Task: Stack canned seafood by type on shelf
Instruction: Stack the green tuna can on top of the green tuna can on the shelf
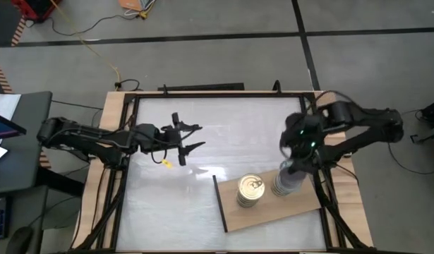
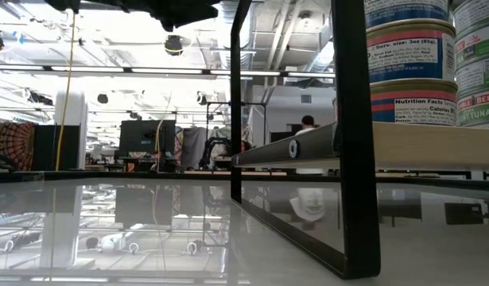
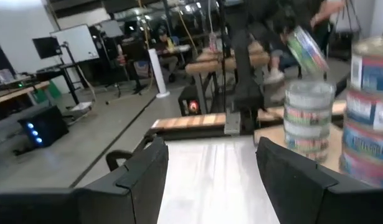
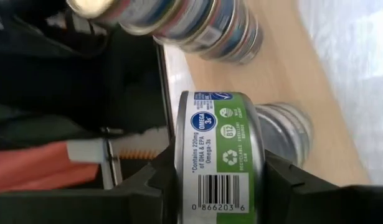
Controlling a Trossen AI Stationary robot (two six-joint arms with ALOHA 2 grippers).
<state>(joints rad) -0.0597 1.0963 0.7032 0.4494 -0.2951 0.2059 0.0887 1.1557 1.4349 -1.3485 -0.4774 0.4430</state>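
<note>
On the wooden shelf (image 1: pixel 273 210), at the table's near right, stand two stacks of canned seafood: gold-lidded tins (image 1: pixel 250 190) and silver-lidded tins (image 1: pixel 286 182). My right gripper (image 1: pixel 296 164) hangs just above the silver-lidded stack (image 4: pixel 284 130), shut on a green-labelled tin (image 4: pixel 219 155). In the left wrist view this tin (image 3: pixel 306 50) hangs tilted over that stack (image 3: pixel 308 121). My left gripper (image 1: pixel 192 139) stands open over the table's middle left, pointing level toward the shelf, with nothing between its fingers (image 3: pixel 147 180). My right gripper pinches the green-labelled tin between its two fingers, one on each flat end face (image 4: pixel 179 174), so the labelled wall faces the wrist camera. The fingers slant down from the table's right. The tin hangs tilted on edge, clear of the stack below.
A black metal frame (image 2: pixel 355 135) carries the shelf board (image 2: pixel 419 143) above the white tabletop. Bare tabletop (image 1: pixel 202 204) lies left of the shelf. Wooden rails (image 1: pixel 97 204) run along the table's sides. Beyond the table are desks and people (image 3: pixel 160 37).
</note>
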